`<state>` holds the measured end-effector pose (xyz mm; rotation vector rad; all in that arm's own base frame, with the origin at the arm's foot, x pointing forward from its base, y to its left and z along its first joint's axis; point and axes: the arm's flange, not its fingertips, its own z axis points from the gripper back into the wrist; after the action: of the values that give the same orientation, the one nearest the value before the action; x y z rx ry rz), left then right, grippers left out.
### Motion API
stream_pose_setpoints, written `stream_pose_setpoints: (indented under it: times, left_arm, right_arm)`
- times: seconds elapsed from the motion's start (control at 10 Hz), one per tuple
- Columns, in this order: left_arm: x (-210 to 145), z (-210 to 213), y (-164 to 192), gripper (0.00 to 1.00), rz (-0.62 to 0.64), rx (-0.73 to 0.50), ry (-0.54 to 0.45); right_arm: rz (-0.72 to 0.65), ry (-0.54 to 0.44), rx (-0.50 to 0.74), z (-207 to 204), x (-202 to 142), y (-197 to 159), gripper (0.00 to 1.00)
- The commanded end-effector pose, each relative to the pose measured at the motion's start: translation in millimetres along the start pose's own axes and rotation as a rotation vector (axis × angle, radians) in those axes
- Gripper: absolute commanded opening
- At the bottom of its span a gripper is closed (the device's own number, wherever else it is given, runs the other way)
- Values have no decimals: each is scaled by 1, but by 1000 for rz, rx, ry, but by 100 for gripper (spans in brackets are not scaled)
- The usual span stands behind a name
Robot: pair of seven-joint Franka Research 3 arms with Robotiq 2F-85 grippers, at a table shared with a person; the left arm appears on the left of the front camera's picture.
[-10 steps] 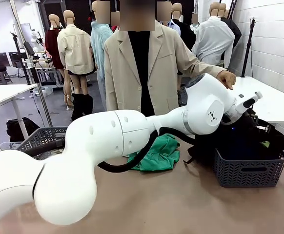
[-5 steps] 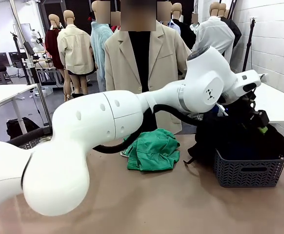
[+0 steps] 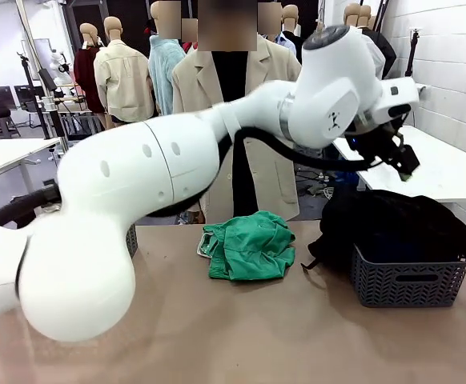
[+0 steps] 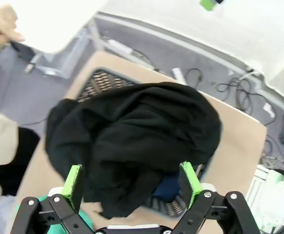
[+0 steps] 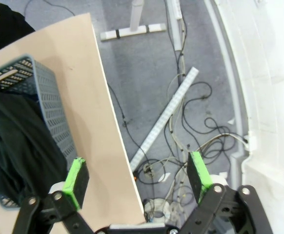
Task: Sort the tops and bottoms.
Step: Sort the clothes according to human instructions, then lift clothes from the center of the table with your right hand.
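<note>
Since a second ago the left arm has swung upward from the grey basket (image 3: 409, 276) at the right of the surface (image 3: 257, 336), and its left claw (image 3: 403, 160) now hangs in the air above that basket, with nothing between its fingers. From the left wrist camera the two green pads (image 4: 73, 179) stand wide apart, so the left claw (image 4: 132, 183) is open, looking down on a heap of black clothing (image 4: 137, 136) that fills and spills over the basket (image 4: 100, 83). In the front view the same black clothing (image 3: 393, 220) mounds over the basket's rim and drapes down its left side onto the surface. The bottoms (image 3: 247, 246), bright green shorts, lie crumpled on the surface near the middle, to the left of the basket and close to the black heap but apart from it; they sit well below and to the left of the raised left claw. A person in a beige jacket (image 3: 209, 104) stands at the far side of the surface behind the shorts. The right wrist camera shows the right claw (image 5: 137, 178) open too, its pads spread with nothing between them, hovering past the edge of the surface (image 5: 88, 122) over a grey floor strewn with cables (image 5: 191, 126), with a corner of the basket (image 5: 44, 107) and black clothing (image 5: 15, 151) to one side.
</note>
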<state>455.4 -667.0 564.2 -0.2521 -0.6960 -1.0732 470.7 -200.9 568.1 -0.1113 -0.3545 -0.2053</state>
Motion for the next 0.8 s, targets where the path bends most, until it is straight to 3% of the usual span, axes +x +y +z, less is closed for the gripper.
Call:
stream_pose_setpoints:
  times: [0.0, 0.1, 0.6, 0.7]
  left_arm:
    - [-4, 19, -4, 100, -17, 89, 76]
    - [0, 0, 0, 100, 0, 0, 0]
    - [-2, -2, -3, 100, -17, 19, 21]
    - [-5, 14, 2, 100, -148, -33, 57]
  right_arm:
    - [14, 1, -10, 0, -1, 0, 100]
    - [14, 1, -10, 0, -1, 0, 100]
    - [14, 1, -10, 0, -1, 0, 100]
    - [14, 1, -10, 0, -1, 0, 100]
